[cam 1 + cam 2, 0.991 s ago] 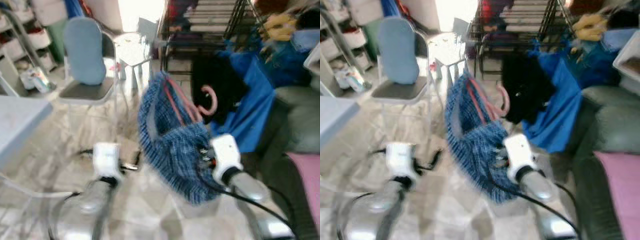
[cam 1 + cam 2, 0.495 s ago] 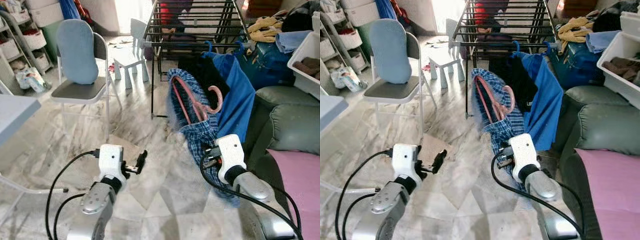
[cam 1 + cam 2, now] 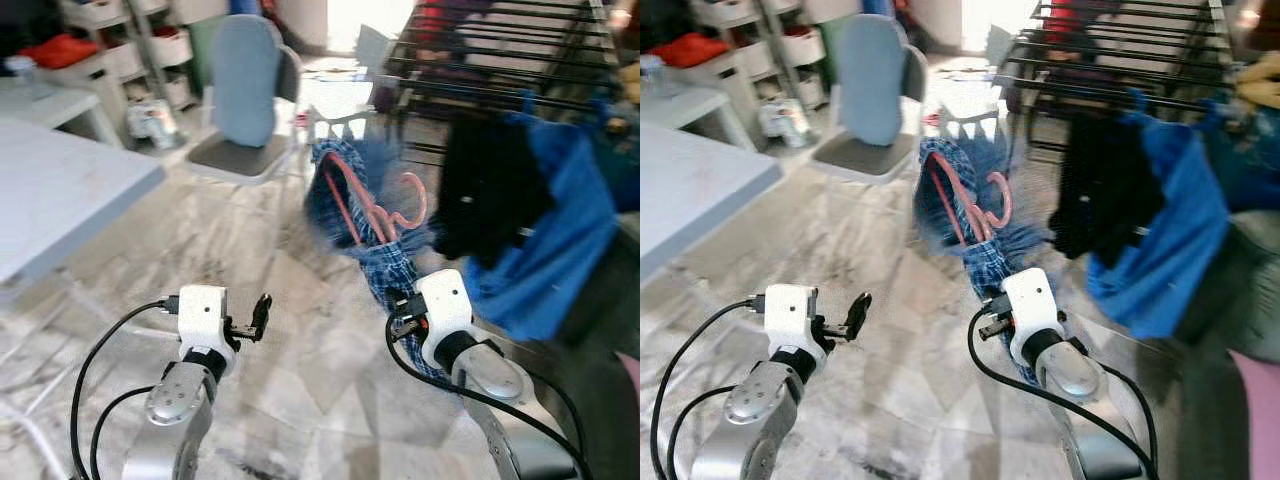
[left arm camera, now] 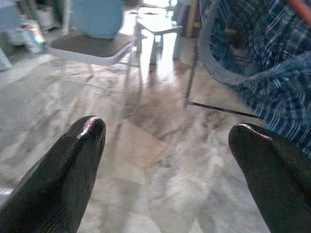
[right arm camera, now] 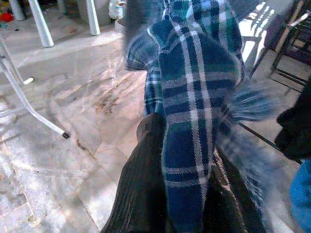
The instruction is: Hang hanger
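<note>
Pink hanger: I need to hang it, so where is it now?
In the left eye view the pink hanger sits inside the blue plaid shirt held up by the right gripper, right of centre, just left of the drying rack.

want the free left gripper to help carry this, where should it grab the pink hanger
Probably the pink hanger at the sloping arm just below its hook, coming in from the robot's left. That part stands bare above the plaid shirt, while the hook must stay free for the drying rack. The left gripper is open and apart from it; the right gripper pinches the shirt.
</note>
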`<state>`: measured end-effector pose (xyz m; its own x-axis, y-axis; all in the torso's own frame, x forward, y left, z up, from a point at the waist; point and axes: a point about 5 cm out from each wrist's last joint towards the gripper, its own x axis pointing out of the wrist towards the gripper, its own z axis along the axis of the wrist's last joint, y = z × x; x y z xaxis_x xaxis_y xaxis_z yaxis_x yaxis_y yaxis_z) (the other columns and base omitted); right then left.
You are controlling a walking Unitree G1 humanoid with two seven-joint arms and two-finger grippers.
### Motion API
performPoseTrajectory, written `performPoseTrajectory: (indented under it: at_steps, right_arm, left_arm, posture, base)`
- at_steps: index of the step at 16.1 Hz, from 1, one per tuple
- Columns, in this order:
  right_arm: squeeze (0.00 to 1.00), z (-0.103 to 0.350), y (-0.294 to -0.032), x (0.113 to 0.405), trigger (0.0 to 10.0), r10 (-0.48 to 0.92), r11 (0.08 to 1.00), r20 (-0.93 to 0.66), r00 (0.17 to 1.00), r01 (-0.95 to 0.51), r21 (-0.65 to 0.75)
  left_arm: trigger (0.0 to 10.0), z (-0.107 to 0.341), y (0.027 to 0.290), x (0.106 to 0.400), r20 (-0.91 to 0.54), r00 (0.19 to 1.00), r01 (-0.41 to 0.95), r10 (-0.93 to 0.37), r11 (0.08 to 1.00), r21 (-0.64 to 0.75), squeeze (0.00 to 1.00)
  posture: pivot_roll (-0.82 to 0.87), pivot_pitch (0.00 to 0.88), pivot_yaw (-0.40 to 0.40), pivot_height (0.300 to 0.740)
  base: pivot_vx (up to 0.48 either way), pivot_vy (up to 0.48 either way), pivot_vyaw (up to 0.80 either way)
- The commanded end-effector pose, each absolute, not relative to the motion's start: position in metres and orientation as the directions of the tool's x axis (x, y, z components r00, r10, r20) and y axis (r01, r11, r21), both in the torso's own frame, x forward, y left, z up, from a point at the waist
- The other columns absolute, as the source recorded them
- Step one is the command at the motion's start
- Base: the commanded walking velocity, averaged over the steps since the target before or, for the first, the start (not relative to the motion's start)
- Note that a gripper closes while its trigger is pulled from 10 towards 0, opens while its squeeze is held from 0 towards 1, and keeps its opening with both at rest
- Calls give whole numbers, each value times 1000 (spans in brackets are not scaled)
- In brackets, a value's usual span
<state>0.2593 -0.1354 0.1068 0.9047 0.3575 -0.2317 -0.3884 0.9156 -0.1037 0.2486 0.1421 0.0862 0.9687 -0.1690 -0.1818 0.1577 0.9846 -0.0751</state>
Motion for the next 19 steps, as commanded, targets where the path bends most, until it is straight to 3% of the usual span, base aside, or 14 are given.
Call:
performPoseTrajectory:
  at_steps: [1, 13, 19]
  right_arm:
    - [0, 116, -134, 261, 10000, 371, 913, -186, 910, -394, -110]
    - [0, 124, -131, 267, 10000, 388, 909, -146, 910, -405, -104]
    - [0, 119, -126, 257, 10000, 517, 836, -202, 832, -541, -88]
  left_arm:
    - [10000, 86, 144, 251, -185, 972, 137, -143, 990, -44, 0]
    - [10000, 88, 144, 256, -158, 976, 159, -147, 985, 66, 0]
    - [10000, 87, 143, 260, -151, 978, 155, -141, 984, 84, 0]
  posture:
    - [-127, 0, 22, 740]
    - [-122, 0, 25, 740]
    - [-129, 0, 22, 740]
  base:
    - [0, 0, 800]
    - [0, 0, 800]
    - [0, 0, 800]
